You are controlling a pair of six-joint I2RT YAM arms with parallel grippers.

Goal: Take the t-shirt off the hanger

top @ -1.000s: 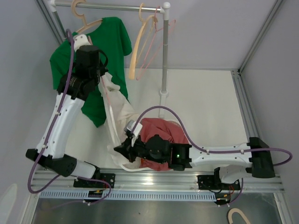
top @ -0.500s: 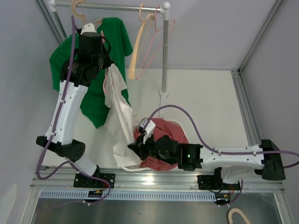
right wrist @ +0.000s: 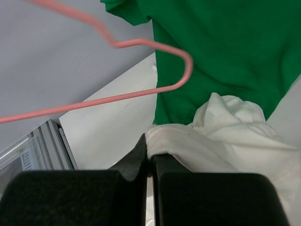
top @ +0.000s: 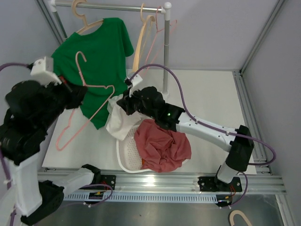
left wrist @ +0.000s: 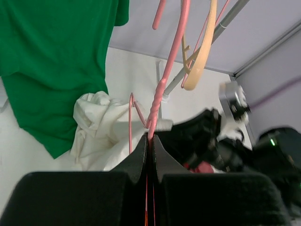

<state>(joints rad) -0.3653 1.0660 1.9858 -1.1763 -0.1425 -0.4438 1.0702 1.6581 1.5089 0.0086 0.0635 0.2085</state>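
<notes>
Left tool (left wrist: pixel 149 140) raised, pinching pink hanger (left wrist: pixel 162 86); right tool (right wrist: pixel 149 151) outstretched, pinching white t-shirt (right wrist: pixel 225 129).

hanger (left wrist: pixel 162 89) left of t-shirt (top: pixel 117 122), t-shirt over basket (top: pixel 127 153) rim, hung shirt (top: pixel 101 47) behind both

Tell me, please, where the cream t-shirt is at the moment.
The cream t-shirt hangs bunched left of centre in the top view, clamped in the right gripper, between the hanging green t-shirt and the white plastic basket.
</notes>
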